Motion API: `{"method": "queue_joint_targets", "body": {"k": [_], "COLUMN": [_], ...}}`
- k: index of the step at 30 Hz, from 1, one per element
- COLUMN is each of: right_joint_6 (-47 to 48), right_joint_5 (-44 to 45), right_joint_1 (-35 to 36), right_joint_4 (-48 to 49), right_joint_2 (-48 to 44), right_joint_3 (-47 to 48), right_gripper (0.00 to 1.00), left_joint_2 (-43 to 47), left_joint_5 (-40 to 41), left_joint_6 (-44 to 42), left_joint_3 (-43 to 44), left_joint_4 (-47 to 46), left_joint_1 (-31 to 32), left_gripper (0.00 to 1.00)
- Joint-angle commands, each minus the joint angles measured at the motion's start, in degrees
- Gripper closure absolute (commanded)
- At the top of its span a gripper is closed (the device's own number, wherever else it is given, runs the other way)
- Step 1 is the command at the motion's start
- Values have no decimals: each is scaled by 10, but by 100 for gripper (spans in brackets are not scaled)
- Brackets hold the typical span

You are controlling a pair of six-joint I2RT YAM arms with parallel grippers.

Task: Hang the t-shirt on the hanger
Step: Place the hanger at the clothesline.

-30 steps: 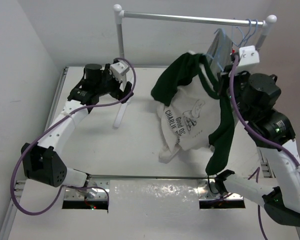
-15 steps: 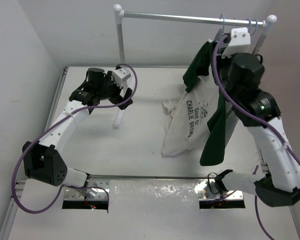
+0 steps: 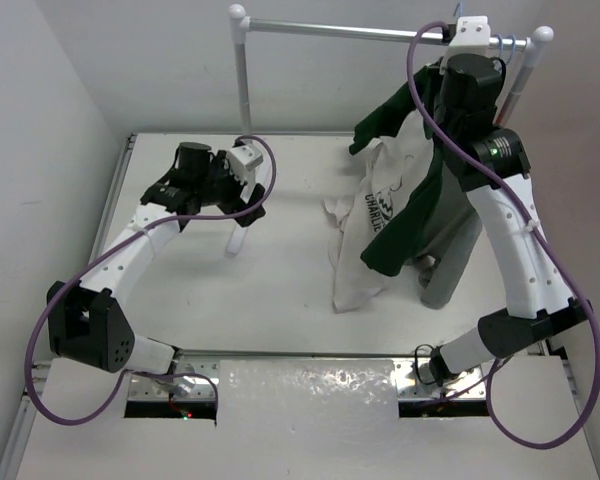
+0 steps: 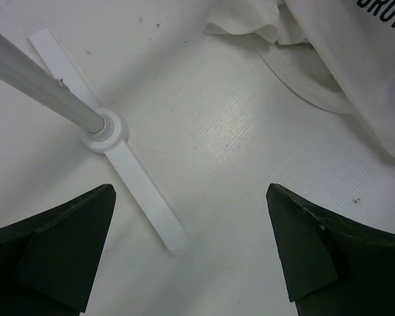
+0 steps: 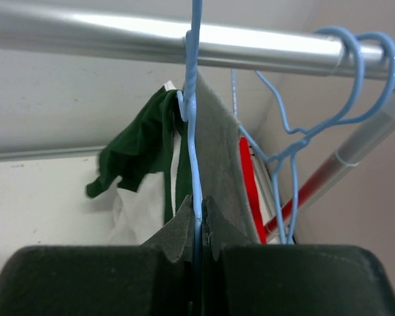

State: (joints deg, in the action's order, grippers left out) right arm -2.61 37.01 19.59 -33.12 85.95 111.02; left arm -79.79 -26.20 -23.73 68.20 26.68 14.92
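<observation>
The t-shirt, white with dark green sleeves, hangs from the pale-blue hanger at the right end of the rail, and its hem trails on the table. My right gripper is raised to the rail and shut on the hanger's wire stem just below the hook. The hook crosses in front of the rail; I cannot tell whether it rests on it. My left gripper hovers open and empty over the table beside the rack's left post, with the t-shirt's white edge to its right.
The rail spans the back on a left post, whose flat foot lies under the left gripper. A grey shirt, a red garment and spare blue hangers crowd the rail's right end.
The right arm has swung back to the rail, carrying the hanger and the t-shirt. The left gripper has barely moved.
</observation>
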Motion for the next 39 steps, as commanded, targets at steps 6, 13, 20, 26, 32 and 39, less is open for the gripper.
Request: {"method": "queue_joint_targets", "body": {"k": [6, 13, 20, 26, 32, 39], "right_joint_6": [-43, -56, -43, -40, -124, -164], "right_joint_5": [-58, -77, -166, -264, -573, -620], "right_joint_1": [-34, -33, -33, -33, -33, -4], "right_joint_4": [39, 84, 17, -1, 173, 256], "right_joint_2": [5, -77, -148, -265, -378, -340], "right_joint_3": [-52, -172, -179, -217, -334, -514], "right_gripper": [100, 100, 37, 1, 1, 1], "left_joint_2": [20, 17, 17, 7, 3, 16], "left_joint_5": [-11, -11, -14, 9, 39, 68], "left_joint_6": [-12, -17, -20, -4, 33, 97], "left_joint_3": [-16, -25, -24, -27, -45, -78], "left_joint_4": [-12, -15, -1, -14, -47, -96], "left_joint_1": [-5, -5, -5, -5, -11, -80], "left_gripper": [4, 5, 5, 5, 5, 5]}}
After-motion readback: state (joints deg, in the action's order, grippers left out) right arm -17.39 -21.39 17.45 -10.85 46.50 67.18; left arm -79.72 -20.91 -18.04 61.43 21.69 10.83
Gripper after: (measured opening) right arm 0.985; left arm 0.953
